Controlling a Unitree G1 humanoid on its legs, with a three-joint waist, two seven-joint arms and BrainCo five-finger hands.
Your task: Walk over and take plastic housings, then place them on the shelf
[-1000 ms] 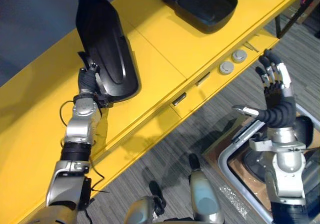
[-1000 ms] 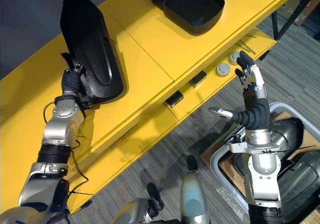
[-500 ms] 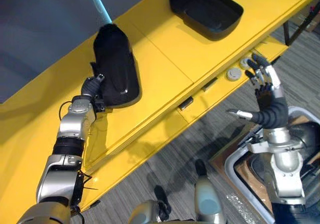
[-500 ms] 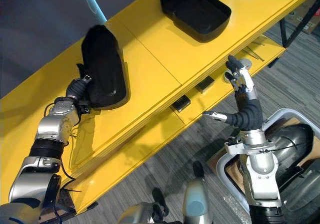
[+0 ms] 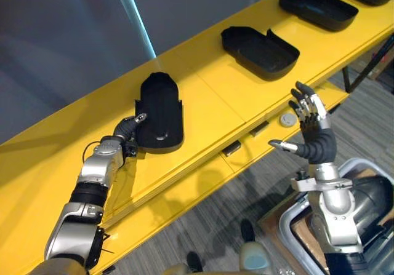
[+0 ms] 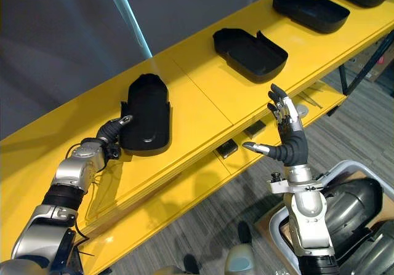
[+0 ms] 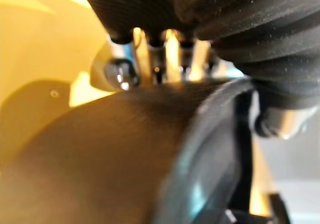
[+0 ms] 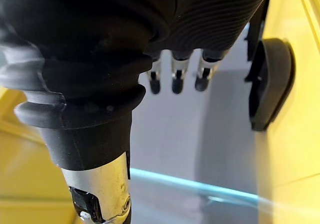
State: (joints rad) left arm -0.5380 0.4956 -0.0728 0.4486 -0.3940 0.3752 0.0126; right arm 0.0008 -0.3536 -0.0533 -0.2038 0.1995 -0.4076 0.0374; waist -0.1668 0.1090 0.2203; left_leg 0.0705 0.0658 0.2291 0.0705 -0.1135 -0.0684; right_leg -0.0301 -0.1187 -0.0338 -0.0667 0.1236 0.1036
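So the left hand (image 5: 127,129) has let go of the black housing (image 5: 161,112), which lies flat on the yellow shelf (image 5: 209,103). Right hand (image 5: 313,128) is up in front w/ fingers spread, holding nothing.

Bright, even indoor light
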